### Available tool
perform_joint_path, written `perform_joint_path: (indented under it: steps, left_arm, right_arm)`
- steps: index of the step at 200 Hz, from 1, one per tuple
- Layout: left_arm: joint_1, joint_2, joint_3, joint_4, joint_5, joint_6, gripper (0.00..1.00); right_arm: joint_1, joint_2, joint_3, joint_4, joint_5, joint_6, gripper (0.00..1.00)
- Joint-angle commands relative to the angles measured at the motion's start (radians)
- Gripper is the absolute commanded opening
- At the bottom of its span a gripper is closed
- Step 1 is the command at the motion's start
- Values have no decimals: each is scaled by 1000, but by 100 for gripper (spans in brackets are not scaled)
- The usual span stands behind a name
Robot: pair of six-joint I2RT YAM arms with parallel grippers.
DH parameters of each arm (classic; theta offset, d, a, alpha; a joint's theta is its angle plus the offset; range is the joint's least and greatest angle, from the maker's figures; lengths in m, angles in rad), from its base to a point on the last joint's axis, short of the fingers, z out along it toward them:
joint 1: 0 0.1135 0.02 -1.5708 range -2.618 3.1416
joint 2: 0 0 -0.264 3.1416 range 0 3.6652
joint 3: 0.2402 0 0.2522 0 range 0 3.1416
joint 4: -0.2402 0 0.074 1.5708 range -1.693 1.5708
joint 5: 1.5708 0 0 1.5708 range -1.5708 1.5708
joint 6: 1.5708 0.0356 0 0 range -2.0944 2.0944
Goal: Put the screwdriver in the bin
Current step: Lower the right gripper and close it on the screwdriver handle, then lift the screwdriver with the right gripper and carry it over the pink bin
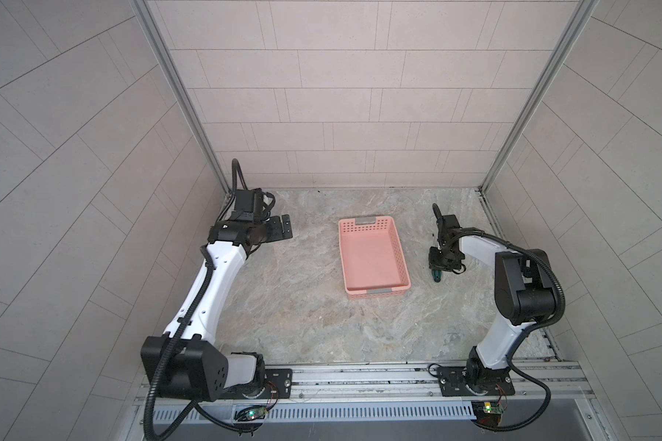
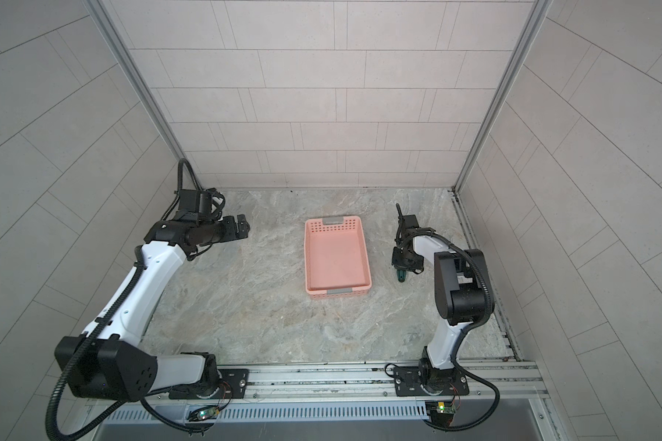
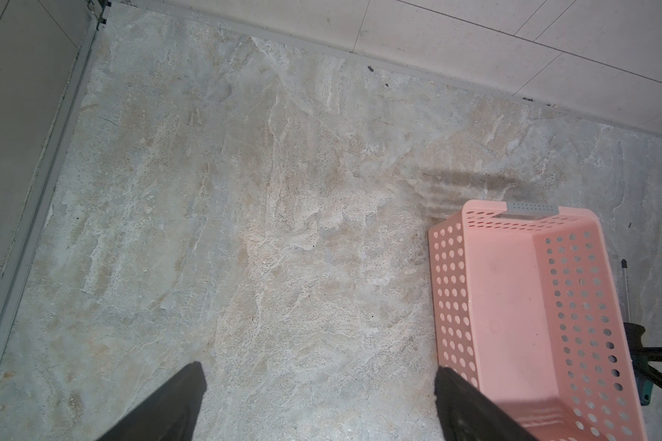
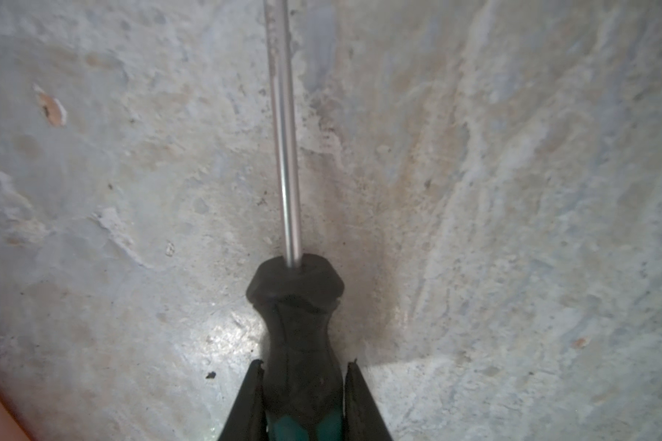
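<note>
The screwdriver (image 4: pixel 298 324), with a black and green handle and a thin metal shaft, is just to the right of the bin (image 1: pixel 373 252); whether it rests on the marble surface I cannot tell. My right gripper (image 4: pixel 304 364) is shut on its handle, one finger pressed against each side. In both top views only the green butt of the screwdriver (image 1: pixel 436 275) (image 2: pixel 401 275) pokes out from under the right gripper (image 1: pixel 442 264) (image 2: pixel 406 264). The salmon-pink bin (image 2: pixel 337 256) (image 3: pixel 513 305) holds nothing. Over the far left of the table my left gripper (image 1: pixel 281 229) (image 2: pixel 241 226) (image 3: pixel 318 372) hangs open and holds nothing.
The back wall and the two side walls with aluminium posts close in the marble tabletop (image 1: pixel 302 305). A metal rail (image 1: pixel 360 376) along the front edge carries both arm bases. In the left wrist view the screwdriver shaft (image 3: pixel 626 290) shows beyond the bin's far side.
</note>
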Motion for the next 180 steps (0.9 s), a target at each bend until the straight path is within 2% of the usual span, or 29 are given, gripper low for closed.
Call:
perform_joint_path:
  steps: [1, 22, 128, 154, 180]
  left_arm:
    - [-5, 1, -7, -2, -9, -3, 100]
    - [-5, 3, -6, -3, -11, -3, 100]
    - [-5, -9, -6, -6, -16, -3, 100]
    - [-4, -14, -9, -4, -16, -5, 100]
    - [-5, -18, -9, -4, -16, -6, 100]
  right_arm:
    - [-1, -24, 0, -17, 23, -1, 6]
    - [-1, -60, 9, -45, 38, -11, 0]
    - [8, -255, 70, -184, 28, -41, 0]
    - [43, -299, 124, -257, 22, -58, 0]
    - [125, -332, 183, -309, 40, -39, 0]
